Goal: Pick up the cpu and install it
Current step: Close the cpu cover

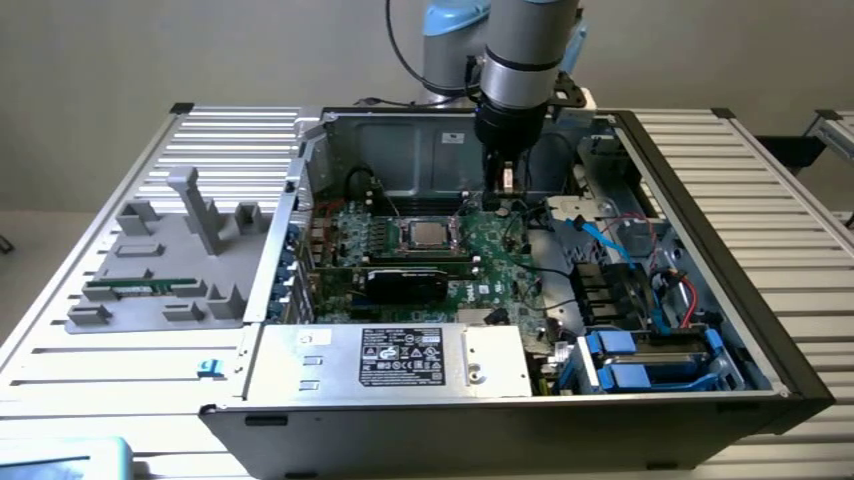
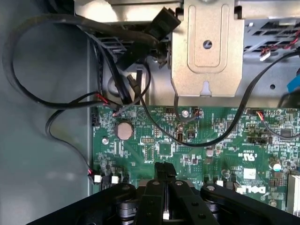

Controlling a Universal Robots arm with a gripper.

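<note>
The cpu [image 1: 427, 233], a small square chip with a pale metal top, lies flat in the socket frame on the green motherboard [image 1: 501, 262] inside the open computer case [image 1: 694, 200]. My gripper [image 1: 505, 192] hangs over the board to the exterior view's right of the cpu and a little farther back, apart from it. In the wrist view the gripper [image 2: 164, 168] has its black fingers [image 2: 161, 172] pressed together with nothing between them, above the motherboard [image 2: 197, 136] near a round coin battery [image 2: 124, 130].
A black graphics card [image 1: 407, 283] sits just in front of the cpu. The power supply [image 1: 394, 357] fills the exterior view's left half of the case front. Black cables [image 2: 70, 101] loop past the board. Blue drive caddies [image 1: 641, 362] stand at the exterior view's right. A grey fixture [image 1: 160, 270] holds a green memory stick [image 1: 134, 288].
</note>
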